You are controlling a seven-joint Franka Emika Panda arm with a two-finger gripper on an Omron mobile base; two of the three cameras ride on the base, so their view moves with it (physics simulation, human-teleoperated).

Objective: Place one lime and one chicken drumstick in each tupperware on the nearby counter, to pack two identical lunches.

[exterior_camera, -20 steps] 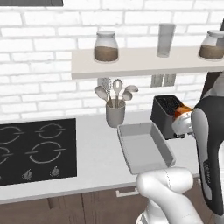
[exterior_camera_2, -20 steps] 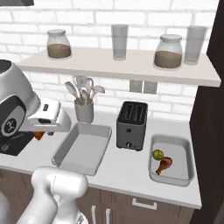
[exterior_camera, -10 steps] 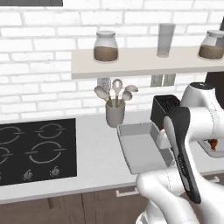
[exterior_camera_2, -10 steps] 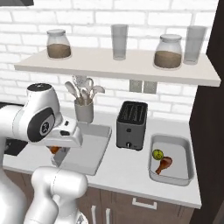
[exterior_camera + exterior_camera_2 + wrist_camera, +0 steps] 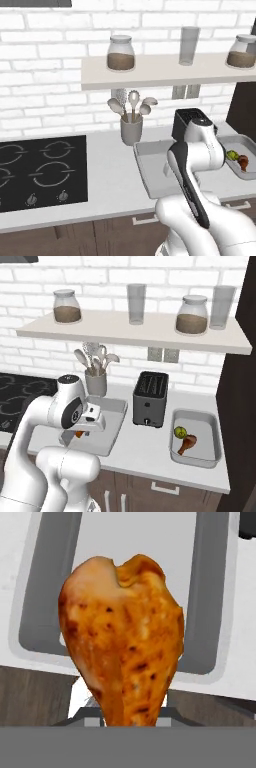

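Note:
My gripper [image 5: 82, 430] is shut on a browned chicken drumstick [image 5: 122, 647] and hangs low over the near end of the left tupperware [image 5: 112, 428], a shallow pale-grey tray. In the hand view the gripper [image 5: 125, 714] is largely hidden behind the meat, with the tray floor [image 5: 135, 537] straight beyond it. A bit of the held drumstick [image 5: 79, 433] shows under the hand. The right tupperware [image 5: 212, 453] holds a lime [image 5: 179, 431] and another drumstick [image 5: 186, 443]. From the left, my arm covers much of the left tupperware [image 5: 147, 172]; the right tupperware [image 5: 248, 175] sits at the edge.
A black toaster [image 5: 150, 398] stands between the two trays on the counter [image 5: 145, 453]. Behind the left tray is a grey utensil cup [image 5: 96, 383]. The cooktop [image 5: 40, 170] lies to the left. A wall shelf [image 5: 135, 328] carries jars and glasses.
The arm has swung down from above the counter, carrying the drumstick with it, and now holds it low over the left tupperware. The jaws stayed shut on it.

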